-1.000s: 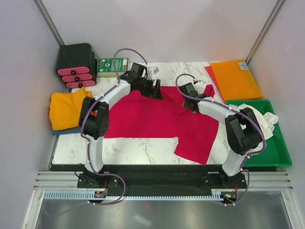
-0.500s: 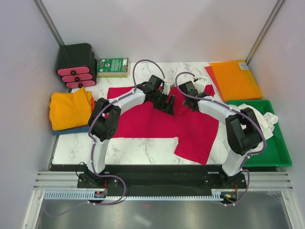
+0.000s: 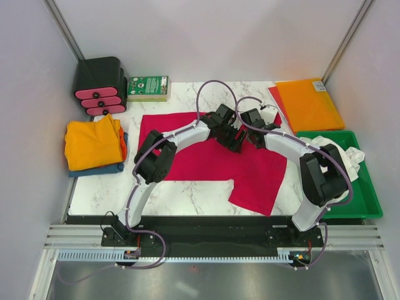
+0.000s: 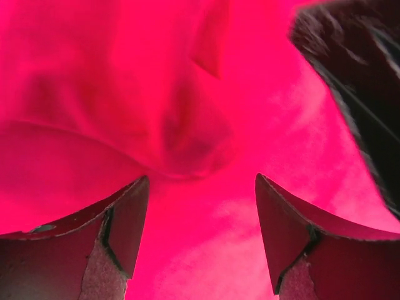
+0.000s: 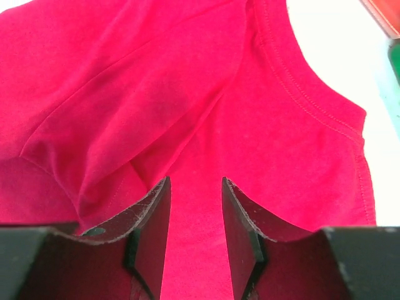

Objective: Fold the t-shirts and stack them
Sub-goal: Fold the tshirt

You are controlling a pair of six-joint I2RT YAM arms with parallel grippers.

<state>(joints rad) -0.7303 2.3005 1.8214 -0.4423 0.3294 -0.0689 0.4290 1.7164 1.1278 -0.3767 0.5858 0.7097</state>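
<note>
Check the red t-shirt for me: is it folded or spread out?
Spread out, not folded: the red t-shirt lies wide across the table, only rumpled near its middle.

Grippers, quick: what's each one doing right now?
Left gripper: open over the red shirt, holding nothing.
Right gripper: open, narrower gap, holding nothing.

We are watching the left end effector point(image 4: 201, 178) and right end effector point(image 5: 195, 181) hovering nearly touching over the crimson t-shirt point(image 3: 187, 153) at mid-table, leaving barely any gap between them. Bare table point(image 3: 181, 190) is lying open along the near edge, while the green tray point(image 3: 370, 203) is walling the right side.
</note>
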